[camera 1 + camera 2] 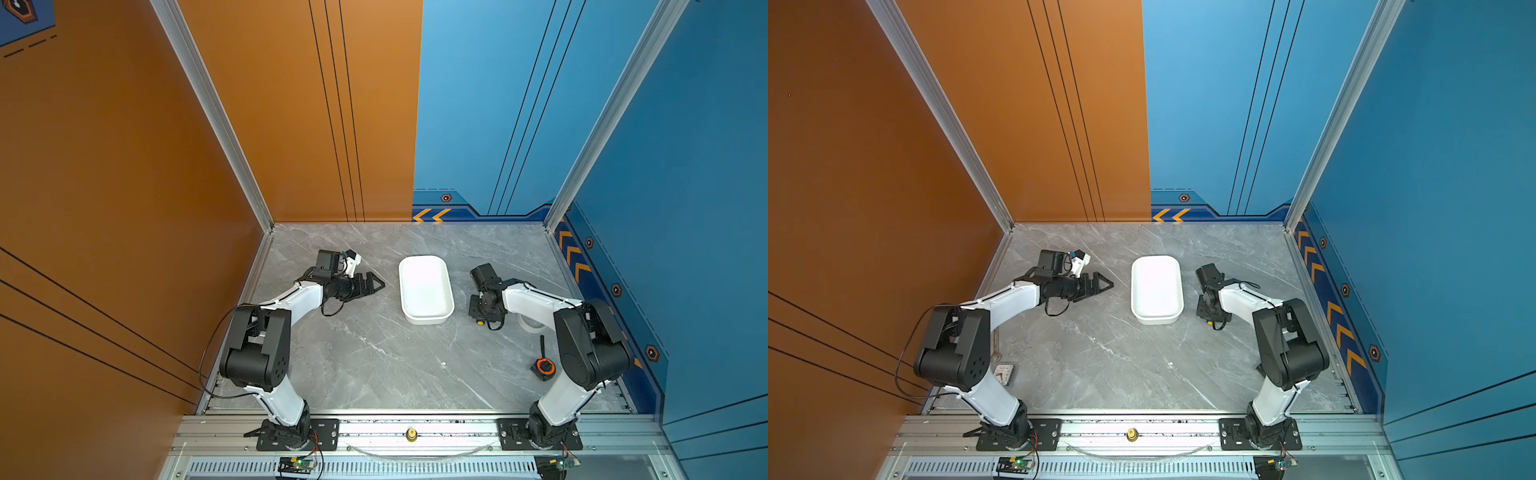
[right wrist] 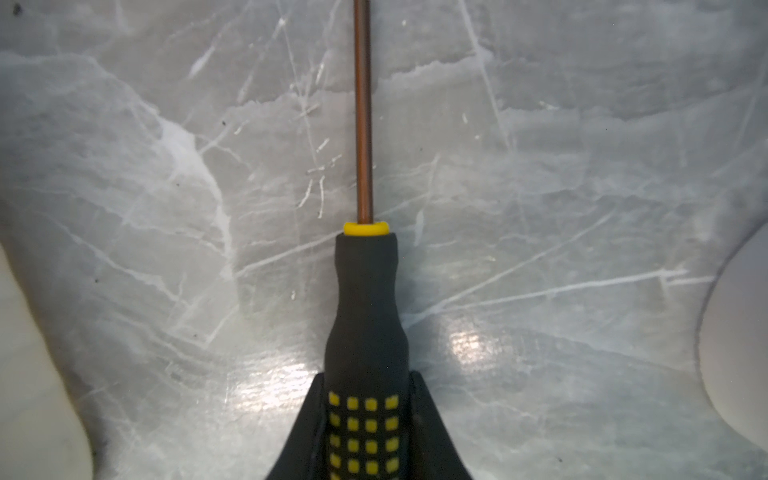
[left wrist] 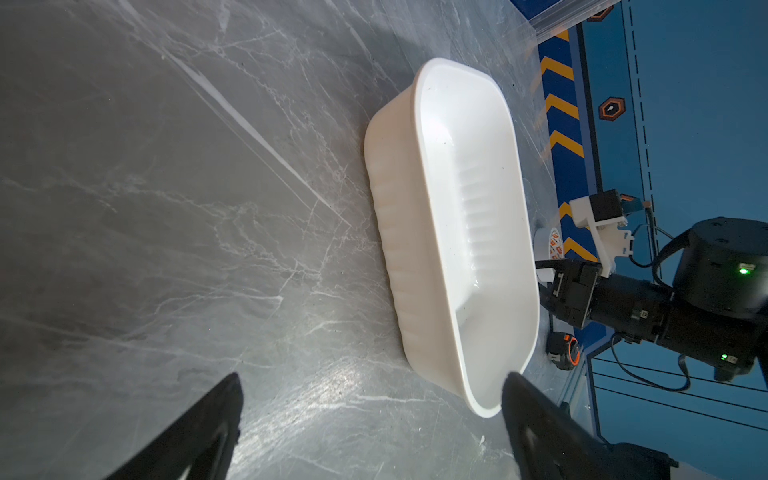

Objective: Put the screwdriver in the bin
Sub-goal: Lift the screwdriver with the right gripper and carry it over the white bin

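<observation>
Left of the bin [image 1: 428, 319], the left fingers [image 3: 199, 432] stand spread over the bare bench [image 1: 374, 353], holding nothing. Just right of the bin, the right fingers [image 2: 430, 432] pinch the screwdriver [image 2: 365, 299] by its yellow-dotted handle, low at the bench.

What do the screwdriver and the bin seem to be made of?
The screwdriver: handle looks like matte black rubber or soft plastic, without shine, with yellow squares; shaft seems metal, a brownish rod with a glint. The bin: probably glossy white plastic, thin ribbed walls showing highlights.
</observation>
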{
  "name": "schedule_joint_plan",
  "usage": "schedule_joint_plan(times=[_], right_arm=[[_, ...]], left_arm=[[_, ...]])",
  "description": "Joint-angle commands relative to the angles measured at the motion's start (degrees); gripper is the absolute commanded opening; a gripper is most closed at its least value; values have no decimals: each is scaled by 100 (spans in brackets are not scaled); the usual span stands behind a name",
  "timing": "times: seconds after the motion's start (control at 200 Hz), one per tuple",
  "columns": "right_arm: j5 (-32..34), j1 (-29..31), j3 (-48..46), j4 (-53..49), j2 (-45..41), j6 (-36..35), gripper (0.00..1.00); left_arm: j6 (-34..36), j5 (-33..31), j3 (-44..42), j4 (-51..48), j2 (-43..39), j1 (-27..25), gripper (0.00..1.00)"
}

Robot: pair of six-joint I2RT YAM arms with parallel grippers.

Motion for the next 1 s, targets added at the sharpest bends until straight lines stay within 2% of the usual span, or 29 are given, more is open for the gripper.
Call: schedule_joint_plan(times=[0.0,0.18,0.275,0.391,0.571,0.866,0.992], right_arm=[[-57,-21,213,-239,-536,-180,0],[71,189,681,-762,-1323,-424,0],[-235,387,927,-815,-1625,-641,0],[-699,658,1261,-824,-1670,-556,0],[-743,1136,1558,-572,-1363,-522,0],[-1312,1402,1930,-523,-336,-186,0],[-1290,1476,2126,-517,74,-189,0]], left_arm=[[29,179,137,-61,-31,-25,98],[-5,190,159,-115,-44,-18,98],[-32,140,156,-124,-70,2,98],[-118,136,159,-56,-77,11,98],[-200,198,138,68,-93,11,98],[-269,210,6,235,-101,46,98],[-209,241,-32,269,-126,41,98]])
